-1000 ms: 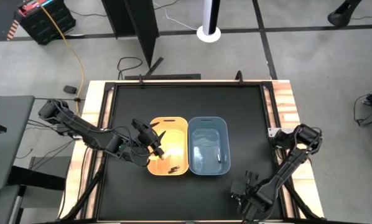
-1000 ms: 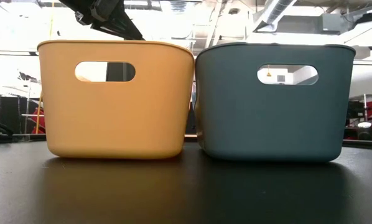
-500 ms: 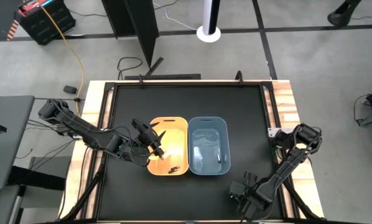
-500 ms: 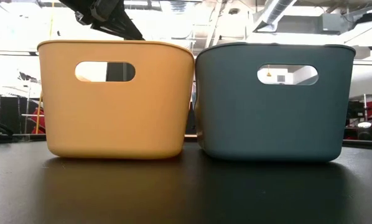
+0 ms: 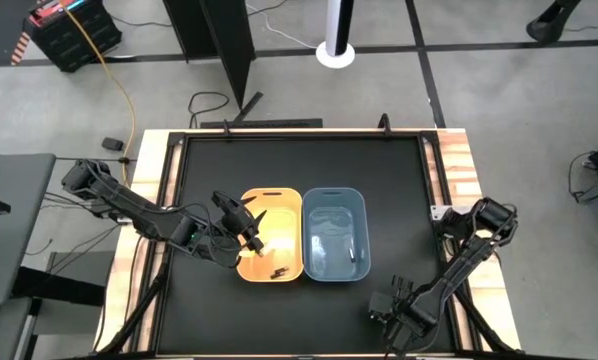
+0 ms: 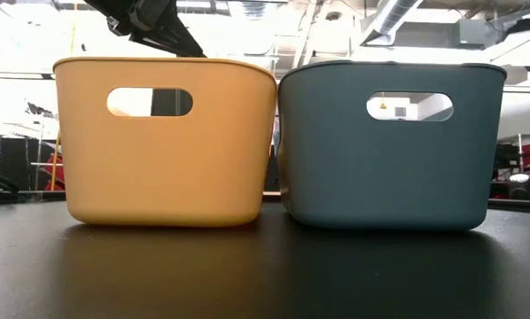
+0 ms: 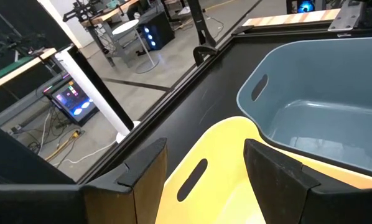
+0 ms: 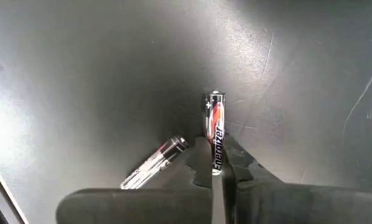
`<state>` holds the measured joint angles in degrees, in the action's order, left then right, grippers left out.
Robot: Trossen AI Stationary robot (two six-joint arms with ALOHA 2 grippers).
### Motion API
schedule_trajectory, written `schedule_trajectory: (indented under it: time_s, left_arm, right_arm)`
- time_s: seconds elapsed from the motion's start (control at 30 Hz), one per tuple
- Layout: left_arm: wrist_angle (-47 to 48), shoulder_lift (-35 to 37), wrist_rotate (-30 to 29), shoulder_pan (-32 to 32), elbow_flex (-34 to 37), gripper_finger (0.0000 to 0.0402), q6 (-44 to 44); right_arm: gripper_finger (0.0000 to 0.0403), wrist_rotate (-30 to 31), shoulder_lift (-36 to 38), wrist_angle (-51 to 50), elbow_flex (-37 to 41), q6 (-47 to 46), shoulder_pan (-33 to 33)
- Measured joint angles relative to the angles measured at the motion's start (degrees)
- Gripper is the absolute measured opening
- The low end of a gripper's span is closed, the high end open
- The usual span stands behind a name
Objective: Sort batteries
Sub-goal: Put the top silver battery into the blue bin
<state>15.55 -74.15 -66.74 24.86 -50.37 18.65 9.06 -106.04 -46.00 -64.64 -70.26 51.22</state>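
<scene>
Silver-and-red battery (image 8: 214, 134) on the black tabletop (image 8: 80, 74) near the table's front right corner, a second battery (image 8: 153, 163) beside it: right gripper (image 8: 214, 167) has just clamped onto it, pick begun; left gripper (image 7: 204, 168) hovers open over the yellow bin (image 5: 271, 235).

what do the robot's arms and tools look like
Both arms are dark, slim and jointed, with black cabling along the links. The left tool has two broad, flat, matte black fingers. The right tool has dark fingers tapering to narrow tips. No markings show.
</scene>
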Motion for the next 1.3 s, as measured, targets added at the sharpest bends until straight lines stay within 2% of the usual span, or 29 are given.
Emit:
schedule_trajectory:
  time_s: [0.83,1.03,1.3]
  left_arm:
    - [0.00,0.00,0.00,0.00,0.00,0.0207,-0.02]
    - [-0.02,0.00,-0.01,0.01,0.00,0.0207,-0.04]
    - [-0.01,0.00,-0.02,0.00,0.00,0.0207,-0.04]
  right_arm:
    - [0.0006,3.22,0.06,0.00,0.11,-0.22,0.57]
    - [0.0005,6.49,2.16,-0.82,0.46,-0.18,0.49]
    - [0.0003,7.45,5.73,-1.98,0.32,0.98,0.44]
